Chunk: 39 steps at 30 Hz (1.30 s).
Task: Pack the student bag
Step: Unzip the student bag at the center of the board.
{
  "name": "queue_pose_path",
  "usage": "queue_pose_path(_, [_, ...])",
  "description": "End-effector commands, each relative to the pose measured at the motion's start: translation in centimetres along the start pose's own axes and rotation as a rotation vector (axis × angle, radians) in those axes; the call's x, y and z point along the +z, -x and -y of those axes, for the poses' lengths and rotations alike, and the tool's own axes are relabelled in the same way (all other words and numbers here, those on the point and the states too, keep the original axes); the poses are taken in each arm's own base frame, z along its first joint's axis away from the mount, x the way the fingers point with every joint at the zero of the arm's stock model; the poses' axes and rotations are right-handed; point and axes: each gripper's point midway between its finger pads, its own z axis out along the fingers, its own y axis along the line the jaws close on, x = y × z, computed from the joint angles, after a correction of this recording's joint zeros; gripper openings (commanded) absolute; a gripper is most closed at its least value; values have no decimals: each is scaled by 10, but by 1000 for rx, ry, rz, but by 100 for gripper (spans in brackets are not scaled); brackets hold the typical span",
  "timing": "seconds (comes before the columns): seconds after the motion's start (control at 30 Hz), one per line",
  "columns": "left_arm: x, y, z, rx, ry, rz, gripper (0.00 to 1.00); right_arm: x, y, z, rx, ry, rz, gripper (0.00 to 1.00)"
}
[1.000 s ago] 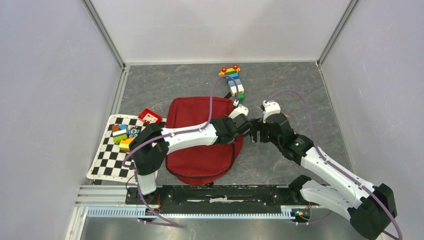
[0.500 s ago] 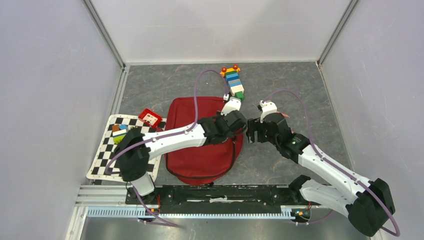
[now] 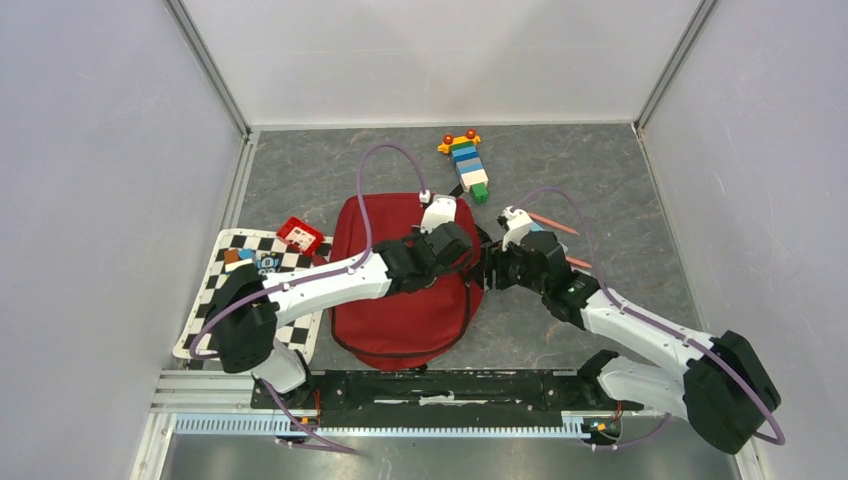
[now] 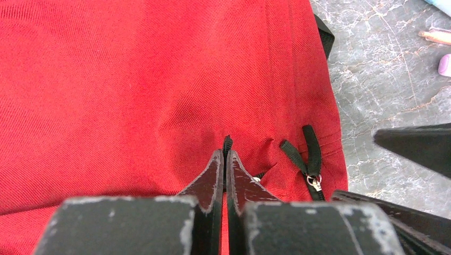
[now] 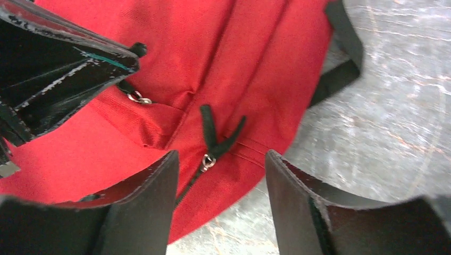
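The student bag [image 3: 400, 305] is a dark-red backpack lying flat in the middle of the floor. At its right edge my left gripper [image 4: 225, 154] is shut on a black zipper pull tab [image 4: 227, 141], whose tip pokes out past the fingertips. A second black zipper pull [image 5: 209, 133] with a silver ring lies just right of it. My right gripper [image 5: 220, 156] is open and hovers over this second pull, one finger over the red fabric [image 5: 239, 53] and one over the grey floor. In the top view the two grippers, left [image 3: 466, 252] and right [image 3: 488, 268], almost meet.
A checkered mat [image 3: 215, 320] at the left carries a small red box [image 3: 300, 235] and coloured blocks [image 3: 250, 263]. A colourful block toy [image 3: 465, 165] lies behind the bag. An orange pencil [image 3: 552, 220] lies on the floor by the right arm. Black bag straps [image 5: 345, 58] trail off the bag's edge.
The left gripper has shut on the zipper tab and moved up. The right gripper has moved left onto the bag's edge, and its jaws have narrowed.
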Motion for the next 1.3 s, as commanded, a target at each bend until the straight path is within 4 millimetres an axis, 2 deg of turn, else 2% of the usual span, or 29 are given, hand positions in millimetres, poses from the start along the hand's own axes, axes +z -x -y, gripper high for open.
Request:
queue_pose_path(0.0, [-9,21,0,-140,-40,62,2,13,22,-37,27,145,72,63])
queue_pose_path(0.17, [-10,22,-3,-170,-47,71,2,26,15,-55,60,191,57,63])
queue_pose_path(0.37, [-11,18,-7,-185,-48,66,2,40,10,-63,90,209,23,58])
queue_pose_path(0.67, [-11,20,-10,-205,-54,73,2,44,18,-75,115,242,25,62])
queue_pose_path(0.8, [-10,20,-11,-210,-55,73,2,43,16,-78,118,244,22,66])
queue_pose_path(0.9, [-11,22,-10,-213,-58,76,2,45,9,-73,119,210,5,66])
queue_pose_path(1.0, [-12,23,-11,-216,-58,80,2,50,-1,-61,125,143,-31,58])
queue_pose_path(1.07, [-13,24,-12,-215,-58,81,2,51,-4,-57,126,120,-38,48])
queue_pose_path(1.27, [-12,24,-23,-211,-27,87,2,50,-2,-52,117,93,-32,0])
